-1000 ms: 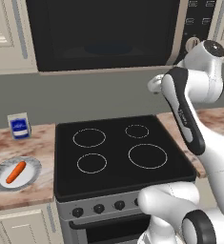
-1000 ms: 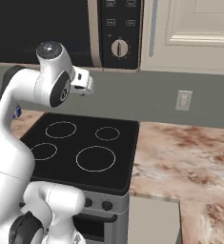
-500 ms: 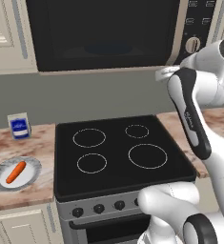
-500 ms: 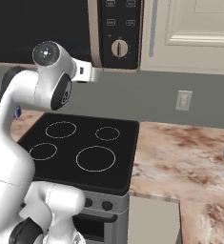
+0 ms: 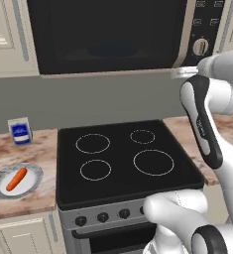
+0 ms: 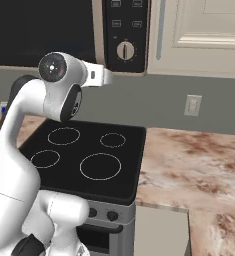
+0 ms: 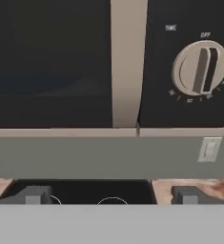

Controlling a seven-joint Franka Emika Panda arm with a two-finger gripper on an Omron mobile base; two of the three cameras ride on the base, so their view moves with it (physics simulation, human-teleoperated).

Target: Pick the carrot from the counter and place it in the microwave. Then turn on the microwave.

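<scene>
Fingertips (image 7: 32,195) sit at the bottom of your hand view, set wide apart with nothing between them, so the gripper (image 7: 111,196) is open and empty. Between them you can make out the far edge of the black stovetop (image 5: 123,158) with its white rings.

You are at the very start of the task, by my reading: nothing is picked up yet, and the hand is raised high, pointing at the wall. Past the fingertips you see the grey wall and a pale outlet (image 7: 208,149), then the underside trim of the microwave (image 5: 113,34). Its dark glass door looks closed, a cream strip (image 7: 127,62) divides door from control panel, and the round silver knob (image 7: 199,68) points at OFF.

The carrot (image 5: 16,179) is nowhere near the hand. In the left base view it lies on a small pale plate (image 5: 29,184) on the counter (image 5: 29,149), left of the stovetop, well apart from the arm. A small blue-labelled carton (image 5: 20,131) stands behind the plate.

Your next move, as I judge it, is either to open that door first or to swing the arm down and left across the stovetop to the plate. Either way the hand has a long way to travel.

The carrot is short, orange, smooth and tapered, lying at a slant. It will likely roll, so close across its thicker part.
</scene>
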